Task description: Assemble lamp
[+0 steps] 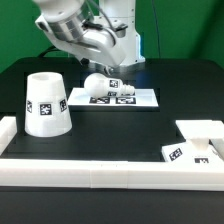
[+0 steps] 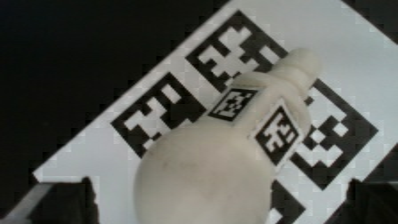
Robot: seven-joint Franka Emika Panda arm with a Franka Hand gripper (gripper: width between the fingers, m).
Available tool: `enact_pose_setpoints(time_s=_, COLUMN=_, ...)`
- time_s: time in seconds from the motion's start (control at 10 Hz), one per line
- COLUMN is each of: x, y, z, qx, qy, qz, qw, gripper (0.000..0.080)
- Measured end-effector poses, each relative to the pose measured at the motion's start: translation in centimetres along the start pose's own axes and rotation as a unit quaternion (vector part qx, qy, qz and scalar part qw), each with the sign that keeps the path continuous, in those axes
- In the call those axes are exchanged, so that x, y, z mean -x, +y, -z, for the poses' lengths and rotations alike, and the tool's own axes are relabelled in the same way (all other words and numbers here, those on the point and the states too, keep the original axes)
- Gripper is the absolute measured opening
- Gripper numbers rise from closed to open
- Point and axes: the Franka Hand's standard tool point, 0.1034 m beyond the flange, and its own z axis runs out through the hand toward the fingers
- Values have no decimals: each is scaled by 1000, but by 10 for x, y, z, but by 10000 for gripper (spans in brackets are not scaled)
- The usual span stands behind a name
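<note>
Bulb: the bulb (image 1: pixel 99 85) lies on its side on the marker board (image 1: pixel 135 99), near the back of the bench (image 1: pixel 130 125) and around the middle of the exterior view.
Bulb, close up: in the wrist view the bulb (image 2: pixel 222 150) stretches across the board's black-and-white tags (image 2: pixel 187 95). Its round head is the wide end and its narrow neck the far end. Two small square tags show on its side.
Arm: the arm (image 1: pixel 85 35) leans in from the back and hangs over the bulb, clear of it in the exterior view.
Jaws: spread apart and holding nothing. In the wrist view the two fingertips (image 2: pixel 63 205) show at the edges on either side of the bulb's round head, with a gap on at least one side.
Shade: the shade (image 1: pixel 46 104) stands with its wide end down toward the exterior view's left, well apart from the bulb. One tag faces the camera.
Base: the base (image 1: pixel 197 140) lies flat at the exterior view's right, just behind the front rail, with a tag on its near edge.
Rail: a long white rail (image 1: pixel 100 172) runs along the front of the bench. A shorter block (image 1: pixel 6 130) sits at the exterior view's left end.
</note>
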Motion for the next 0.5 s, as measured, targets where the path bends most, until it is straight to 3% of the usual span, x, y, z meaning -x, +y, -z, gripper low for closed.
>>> enact_pose_setpoints(time_s=0.3, x=-3, y=1, z=-4, qx=18, qy=-82, qz=8, qw=996, gripper=699)
enact_pose_setpoints(time_s=0.4, x=-4, y=2, z=-4, qx=17, qy=-81, qz=4, qw=997, gripper=699)
enact_pose_setpoints(time_s=0.5, x=-7, y=8, z=-1, qx=8, qy=-80, qz=-16, qw=997, gripper=699)
